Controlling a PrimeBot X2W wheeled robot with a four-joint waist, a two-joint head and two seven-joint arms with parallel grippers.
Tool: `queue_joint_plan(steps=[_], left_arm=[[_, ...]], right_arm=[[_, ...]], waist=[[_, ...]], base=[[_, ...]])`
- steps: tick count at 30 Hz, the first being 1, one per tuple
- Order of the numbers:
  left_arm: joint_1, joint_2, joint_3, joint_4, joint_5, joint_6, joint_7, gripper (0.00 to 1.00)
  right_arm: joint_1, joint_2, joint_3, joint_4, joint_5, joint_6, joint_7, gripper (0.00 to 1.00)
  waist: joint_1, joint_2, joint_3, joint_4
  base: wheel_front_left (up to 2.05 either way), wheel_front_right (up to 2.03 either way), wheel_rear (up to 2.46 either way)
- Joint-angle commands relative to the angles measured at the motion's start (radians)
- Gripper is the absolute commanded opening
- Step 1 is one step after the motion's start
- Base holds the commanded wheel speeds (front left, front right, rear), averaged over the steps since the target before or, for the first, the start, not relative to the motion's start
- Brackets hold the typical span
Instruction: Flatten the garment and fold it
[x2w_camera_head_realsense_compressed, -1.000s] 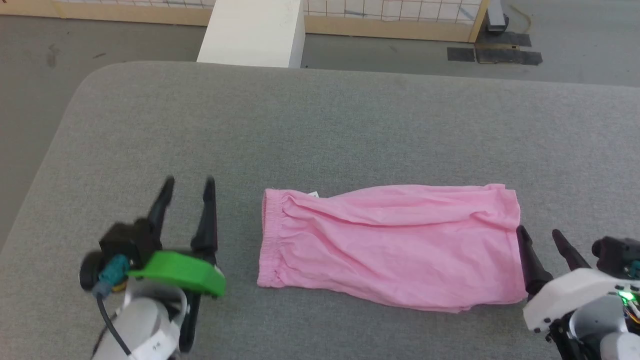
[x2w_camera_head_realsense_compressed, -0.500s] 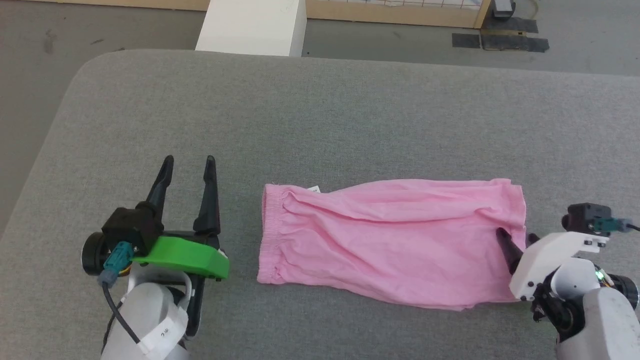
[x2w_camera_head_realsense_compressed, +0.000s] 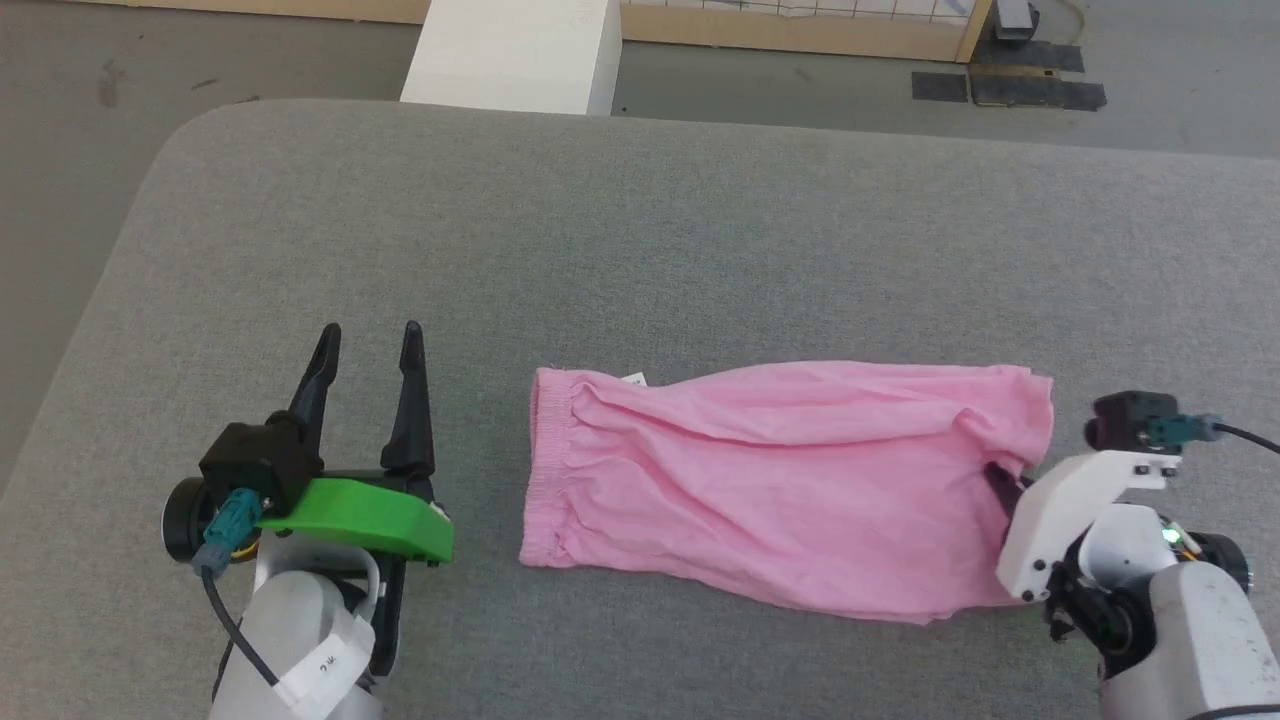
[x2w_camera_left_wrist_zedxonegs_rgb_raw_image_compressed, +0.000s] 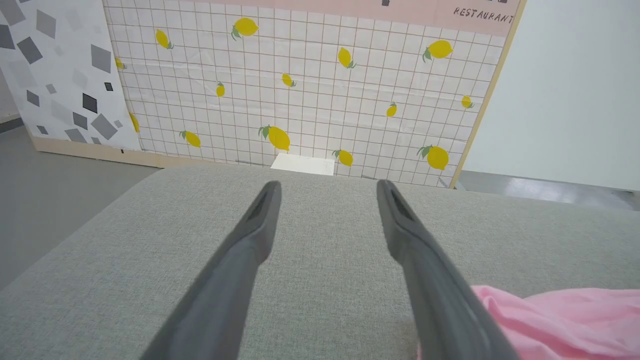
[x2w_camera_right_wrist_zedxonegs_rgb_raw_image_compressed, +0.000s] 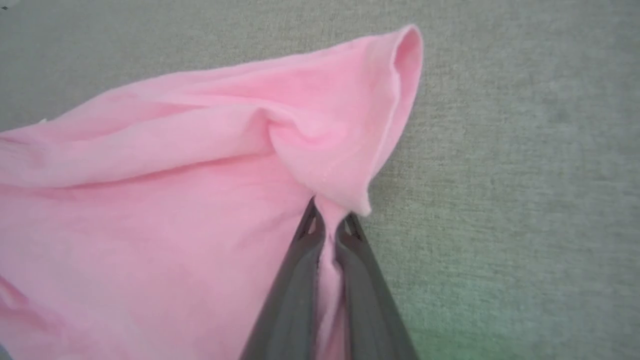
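**A thin pinch at one end, nothing holding the other**

The garment (x2w_camera_head_realsense_compressed: 780, 490) lies lengthwise on the grey bench (x2w_camera_head_realsense_compressed: 640, 230), wrinkled, with long creases running across it. The right fingers (x2w_camera_right_wrist_zedxonegs_rgb_raw_image_compressed: 290, 300) are together, clamped on a narrow pleat of its open edge. The cloth gathers into a peak just past their tips, and the corner of that edge curls up to one side of them. The gathered hem (x2w_camera_head_realsense_compressed: 545, 470) and small white tag (x2w_camera_head_realsense_compressed: 634, 379) lie at the end farthest from these fingers. That end sits near the left fingers (x2w_camera_head_realsense_compressed: 408, 400), which stand wide apart, hold nothing and are clear of the cloth.

The hold looks slight. Little fabric sits between the right fingers, and it is thin and soft, so a quick pull could slide it out. Whether they have caught one layer or both cannot be told. If only the top layer is caught, lifting would likely open the garment like a bag rather than carry the edge over.

The pinch sits partway along the edge rather than at a corner. The loose corners on either side of the fingers would probably sag, and the fold would land skewed.

Nothing pins the hem end. A pull away from it would likely drag the whole piece along the bench rather than stretch it flat, and the creases would be folded in. If the left fingers then push in low, they could ruck the hem.
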Motion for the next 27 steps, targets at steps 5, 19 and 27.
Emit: queue_joint_plan(steps=[5, 19, 27], left_arm=[[0.003, -0.013, 0.013, 0.012, 0.015, -0.014, -0.004, 1.00], [0.020, -0.024, 0.023, 0.022, 0.019, -0.029, -0.005, 1.00], [0.020, -0.027, 0.025, 0.020, 0.022, -0.032, -0.005, 1.00]], right_arm=[[0.045, 0.000, -0.091, -0.078, -0.071, -0.001, -0.025, 0.00], [0.154, 0.000, -0.180, -0.450, -0.173, -0.001, 0.111, 0.00], [0.143, 0.000, 0.135, -0.605, -0.153, -0.001, 0.203, 0.00]], waist=[[0.0000, 0.0000, -0.008, -0.006], [0.0000, 0.0000, -0.026, -0.010], [0.0000, 0.0000, -0.024, -0.005]], base=[[0.00, 0.00, 0.00], [0.00, 0.00, 0.00], [0.00, 0.00, 0.00]])
